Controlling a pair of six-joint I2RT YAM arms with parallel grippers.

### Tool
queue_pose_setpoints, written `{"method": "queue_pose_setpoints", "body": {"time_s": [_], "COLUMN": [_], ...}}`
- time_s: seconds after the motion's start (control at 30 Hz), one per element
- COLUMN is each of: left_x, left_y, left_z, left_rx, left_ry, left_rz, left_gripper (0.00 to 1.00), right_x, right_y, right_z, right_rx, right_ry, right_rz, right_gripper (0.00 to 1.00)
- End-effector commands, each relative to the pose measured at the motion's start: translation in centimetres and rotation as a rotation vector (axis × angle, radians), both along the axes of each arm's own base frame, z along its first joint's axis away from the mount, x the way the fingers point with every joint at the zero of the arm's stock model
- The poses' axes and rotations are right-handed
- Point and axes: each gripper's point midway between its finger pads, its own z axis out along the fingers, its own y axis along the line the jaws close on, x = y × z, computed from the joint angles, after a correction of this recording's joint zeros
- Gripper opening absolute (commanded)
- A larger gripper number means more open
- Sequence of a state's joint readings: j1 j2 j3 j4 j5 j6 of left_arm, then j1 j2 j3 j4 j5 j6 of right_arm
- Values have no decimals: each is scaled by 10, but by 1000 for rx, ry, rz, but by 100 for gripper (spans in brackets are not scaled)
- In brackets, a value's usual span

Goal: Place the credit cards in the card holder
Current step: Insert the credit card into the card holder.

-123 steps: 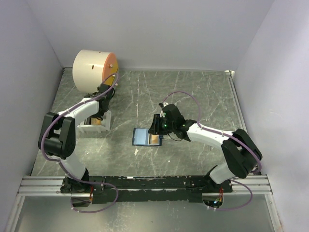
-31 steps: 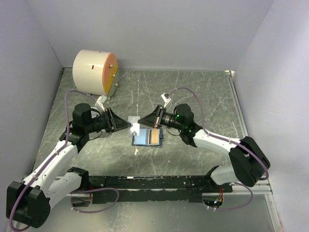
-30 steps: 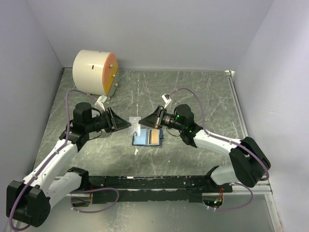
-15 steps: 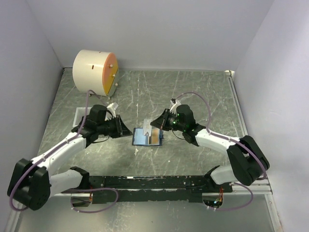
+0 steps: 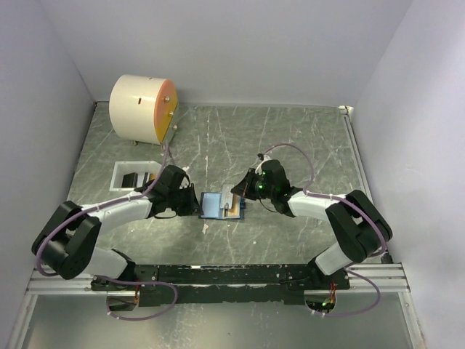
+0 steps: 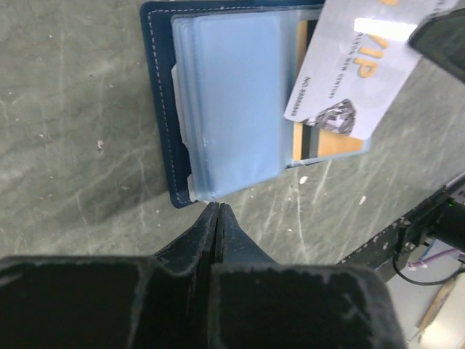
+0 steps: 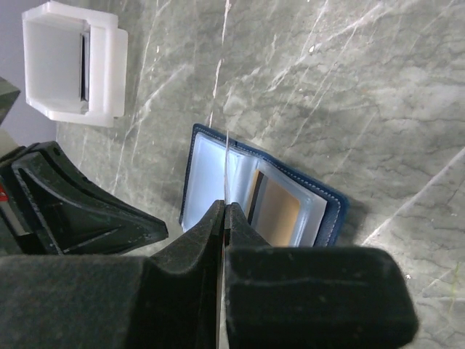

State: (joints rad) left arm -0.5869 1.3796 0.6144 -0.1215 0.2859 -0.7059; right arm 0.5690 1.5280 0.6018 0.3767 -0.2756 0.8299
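Card holder (image 6: 225, 102) open w/ silver VIP card (image 6: 356, 65) above pockets

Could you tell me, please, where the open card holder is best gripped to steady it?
Probably its bare navy cover edge beside the left gripper, approached low from that side: the card holder lies open and flat, and the right gripper holds a silver card over its far part.

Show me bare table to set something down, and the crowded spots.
Free: table far right, beyond the right arm; near strip between card holder and rail. Crowded: left pincer and right pincer both at the holder; cylinder and tray back left.
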Motion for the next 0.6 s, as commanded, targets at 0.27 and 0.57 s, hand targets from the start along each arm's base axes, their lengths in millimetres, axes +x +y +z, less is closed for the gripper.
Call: {"method": "queue_pose_setpoints", "body": {"time_s": [0.27,0.57], "left_x": [14,11], "left_y": [0,0], "left_z": [-23,-33], "left_rx": [94,130], "left_ry": [-58,-43], "left_rz": [-2,-11], "left_gripper": [7,7], "right_x": [9,0], "right_y": [-5,-2], "right_z": [-15,-28], "right_rx": [17,61], "right_ry": [13,74], "right_rz": [-20,-6], "right_gripper": [0,0]}}
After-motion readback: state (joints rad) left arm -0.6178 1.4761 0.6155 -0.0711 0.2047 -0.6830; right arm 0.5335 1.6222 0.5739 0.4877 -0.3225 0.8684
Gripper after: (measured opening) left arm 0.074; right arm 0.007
